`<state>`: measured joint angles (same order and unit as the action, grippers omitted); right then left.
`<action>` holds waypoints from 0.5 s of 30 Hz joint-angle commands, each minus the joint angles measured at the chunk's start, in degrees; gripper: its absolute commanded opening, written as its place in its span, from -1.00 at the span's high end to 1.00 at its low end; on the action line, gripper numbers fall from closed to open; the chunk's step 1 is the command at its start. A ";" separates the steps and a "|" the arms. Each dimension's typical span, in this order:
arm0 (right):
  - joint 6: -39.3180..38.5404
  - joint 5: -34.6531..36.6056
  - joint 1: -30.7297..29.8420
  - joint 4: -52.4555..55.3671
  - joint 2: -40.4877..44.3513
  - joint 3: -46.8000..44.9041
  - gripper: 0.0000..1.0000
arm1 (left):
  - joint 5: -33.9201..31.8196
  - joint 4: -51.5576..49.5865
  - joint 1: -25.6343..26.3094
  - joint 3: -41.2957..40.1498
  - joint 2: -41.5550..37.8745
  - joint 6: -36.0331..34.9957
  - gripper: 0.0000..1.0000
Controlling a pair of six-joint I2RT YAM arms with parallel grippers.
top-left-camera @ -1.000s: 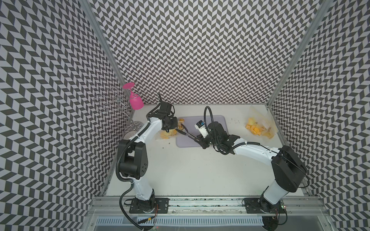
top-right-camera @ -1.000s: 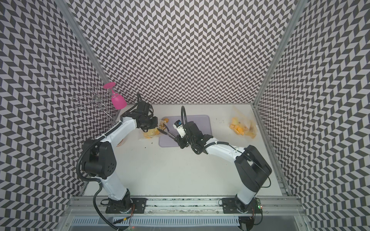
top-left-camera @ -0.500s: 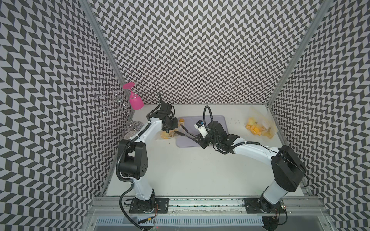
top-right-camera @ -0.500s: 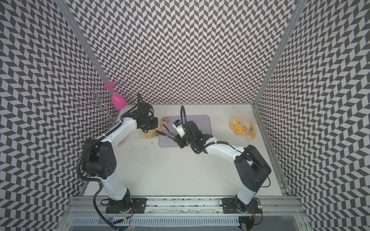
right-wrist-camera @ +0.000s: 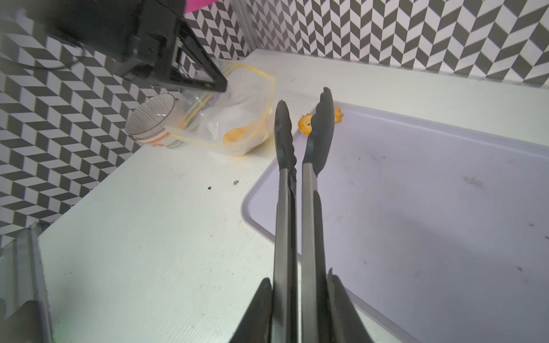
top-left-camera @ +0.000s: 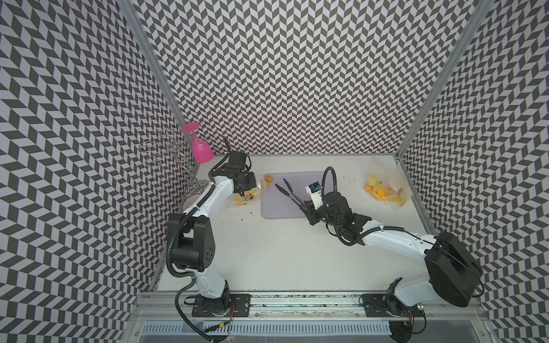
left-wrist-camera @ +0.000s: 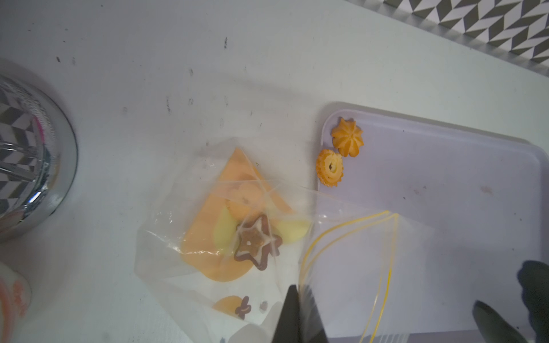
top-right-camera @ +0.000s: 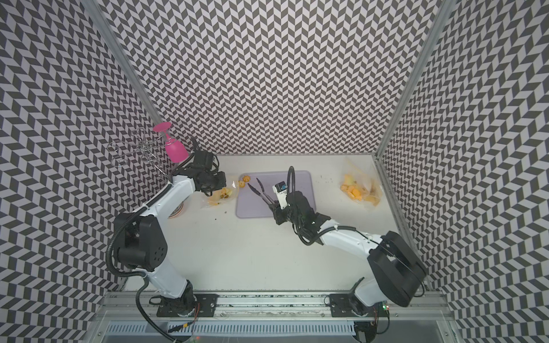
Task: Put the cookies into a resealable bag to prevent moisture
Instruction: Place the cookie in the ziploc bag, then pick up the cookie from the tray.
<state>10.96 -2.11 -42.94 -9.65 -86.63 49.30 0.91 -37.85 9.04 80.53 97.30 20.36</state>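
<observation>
A clear resealable bag (top-left-camera: pixel 248 196) (left-wrist-camera: pixel 208 237) with a yellow zip line lies left of the lilac tray (top-left-camera: pixel 297 209) (top-right-camera: pixel 300 185). It holds several cookies, among them a brown star one (left-wrist-camera: pixel 257 241). My left gripper (top-left-camera: pixel 243 192) (left-wrist-camera: pixel 300 311) is shut on the bag's rim and holds the mouth (right-wrist-camera: pixel 237 118) up. Two cookies lie in the tray's far left corner: a swirl (left-wrist-camera: pixel 347 141) (top-right-camera: pixel 246 178) and a ring (left-wrist-camera: pixel 329 167) (right-wrist-camera: pixel 304 126). My right gripper (top-left-camera: pixel 304 205) (right-wrist-camera: pixel 300 311) is shut on black tongs (top-left-camera: pixel 286 190) (right-wrist-camera: pixel 297 178). The tong tips stand slightly apart by those cookies and hold nothing.
A second clear bag (top-left-camera: pixel 384 187) (top-right-camera: pixel 359 190) with yellow pieces lies at the back right. A pink glass (top-left-camera: pixel 199 147) hangs on a wire rack at the back left, above a chrome base (left-wrist-camera: pixel 32 154). A small bowl (right-wrist-camera: pixel 151 121) (top-right-camera: pixel 177 209) stands beside the left arm.
The right arm has drawn the tongs a little to the right, away from the bag's mouth and over the tray. The left gripper still holds the bag's rim and has moved a little to the left with it.
</observation>
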 commanded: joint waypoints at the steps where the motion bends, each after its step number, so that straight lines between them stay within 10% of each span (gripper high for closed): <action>1: 1.06 0.92 0.04 -0.36 -5.64 6.07 0.46 | -1.78 2.00 -0.63 -1.39 -3.07 1.26 1.00; 15: 12.30 -5.98 -0.04 0.89 -21.81 20.75 0.32 | -0.67 3.39 -2.25 -2.84 -4.55 1.54 1.00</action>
<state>18.70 -6.76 -42.94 -5.98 -106.98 67.51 0.38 -35.88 7.31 78.37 94.15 21.17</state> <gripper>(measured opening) 0.335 0.048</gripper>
